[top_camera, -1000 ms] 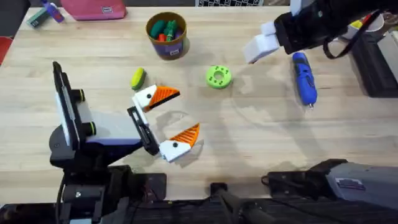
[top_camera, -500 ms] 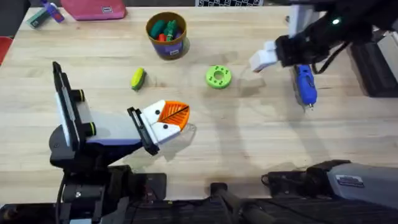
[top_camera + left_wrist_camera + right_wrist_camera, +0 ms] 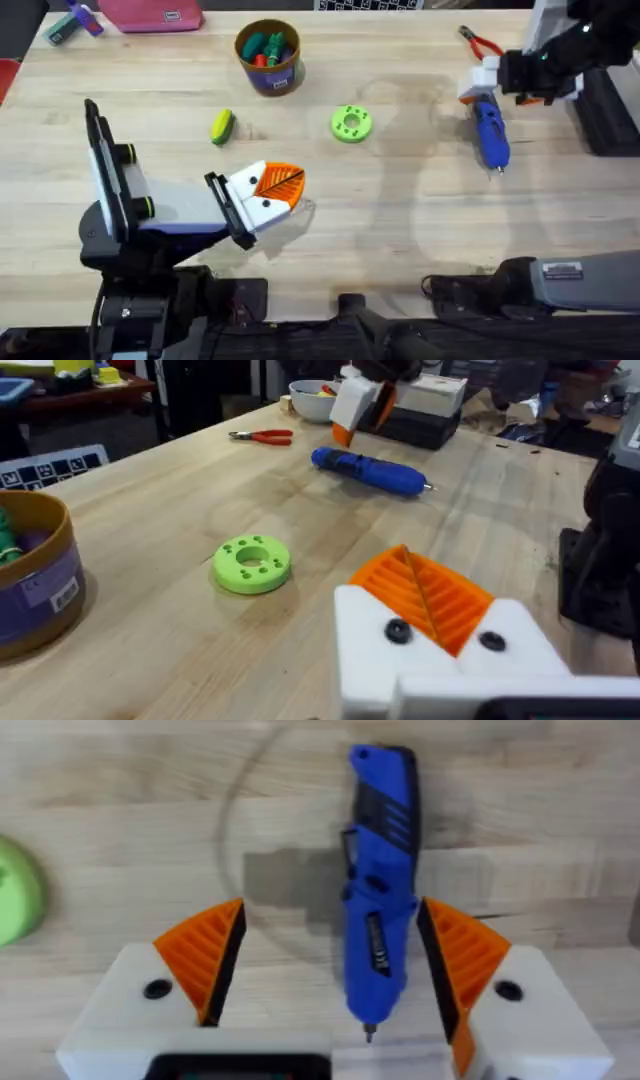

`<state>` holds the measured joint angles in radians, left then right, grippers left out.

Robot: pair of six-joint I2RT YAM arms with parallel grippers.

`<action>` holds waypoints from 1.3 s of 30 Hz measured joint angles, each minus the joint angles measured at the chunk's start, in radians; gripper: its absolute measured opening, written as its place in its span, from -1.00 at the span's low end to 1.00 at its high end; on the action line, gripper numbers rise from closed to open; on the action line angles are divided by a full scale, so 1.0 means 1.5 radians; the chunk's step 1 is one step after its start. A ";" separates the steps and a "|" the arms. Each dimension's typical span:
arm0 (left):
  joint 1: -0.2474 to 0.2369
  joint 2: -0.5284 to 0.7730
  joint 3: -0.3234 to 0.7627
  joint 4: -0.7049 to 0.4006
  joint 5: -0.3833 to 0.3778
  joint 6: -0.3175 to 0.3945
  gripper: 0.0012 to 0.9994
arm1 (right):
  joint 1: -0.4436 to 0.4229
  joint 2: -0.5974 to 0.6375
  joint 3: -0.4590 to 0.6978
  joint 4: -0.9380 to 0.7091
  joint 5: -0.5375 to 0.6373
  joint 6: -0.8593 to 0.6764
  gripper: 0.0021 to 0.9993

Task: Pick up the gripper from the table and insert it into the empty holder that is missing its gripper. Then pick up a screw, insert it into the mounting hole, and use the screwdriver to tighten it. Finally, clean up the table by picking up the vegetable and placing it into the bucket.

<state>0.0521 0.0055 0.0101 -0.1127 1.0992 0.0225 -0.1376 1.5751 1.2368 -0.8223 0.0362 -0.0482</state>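
Item: right gripper, fingers apart, newly moved over the screwdriver at table's two o'clock; pickup seemingly pending. Left gripper: fingers now together, nine o'clock side.

Blue screwdriver lies flat; yellow vegetable near tan bucket.

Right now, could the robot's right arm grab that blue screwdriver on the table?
Probably yes. The right gripper is open right above the screwdriver, with an orange pad on either side of the blue body, and nothing lies between them.
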 joint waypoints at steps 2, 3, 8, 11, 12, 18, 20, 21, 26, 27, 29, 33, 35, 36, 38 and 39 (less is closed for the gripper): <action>0.000 0.000 0.000 0.000 0.000 0.000 -0.99 | -0.019 0.024 -0.001 0.003 0.006 -0.003 0.99; 0.000 0.000 0.000 0.000 0.000 0.000 -0.99 | -0.026 0.032 -0.001 0.004 0.010 -0.004 0.99; 0.000 0.000 0.000 0.000 0.000 0.000 -0.99 | -0.042 0.077 -0.001 0.007 0.033 -0.009 0.99; 0.000 0.000 0.000 0.000 0.000 0.000 -0.99 | -0.042 0.111 0.005 0.001 0.036 -0.019 0.99; 0.000 0.000 0.000 0.000 0.000 0.000 -0.99 | -0.042 0.124 0.011 -0.003 0.036 -0.022 0.99; 0.000 0.000 0.000 0.000 0.000 0.000 -0.99 | -0.041 0.178 0.038 -0.004 0.062 -0.030 0.97; 0.000 0.000 0.000 0.000 0.000 0.000 -0.99 | -0.041 0.186 0.040 0.000 0.072 -0.033 0.91; 0.000 0.000 0.000 0.000 0.000 0.000 -0.99 | -0.041 0.189 0.041 0.001 0.074 -0.034 0.85; 0.000 0.000 0.000 0.000 0.000 0.000 -0.99 | -0.041 0.201 0.045 0.011 0.076 -0.036 0.59; 0.000 0.000 0.000 0.000 0.000 0.000 -0.99 | -0.041 0.203 0.046 0.012 0.070 -0.036 0.52; 0.000 0.000 0.000 0.000 0.000 0.000 -0.99 | -0.041 0.206 0.047 0.014 0.059 -0.039 0.35; 0.000 0.000 0.000 0.000 0.000 0.000 -0.99 | -0.040 0.211 0.050 0.016 0.045 -0.042 -0.34; 0.000 0.000 0.000 0.000 0.000 0.000 -0.99 | -0.040 0.215 0.051 0.024 0.048 -0.043 -0.87; 0.000 0.000 0.000 0.000 0.000 0.000 -0.99 | -0.040 0.217 0.052 0.025 0.048 -0.041 -0.94; 0.000 0.000 0.000 0.000 0.000 0.000 -0.99 | -0.040 0.217 0.053 0.026 0.048 -0.041 -0.95; 0.000 0.000 0.000 0.000 0.000 0.000 -0.99 | -0.040 0.217 0.053 0.026 0.048 -0.041 -0.95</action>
<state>0.0521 0.0055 0.0101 -0.1127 1.0992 0.0223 -0.1978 1.9003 1.3155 -0.7837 0.1078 -0.1093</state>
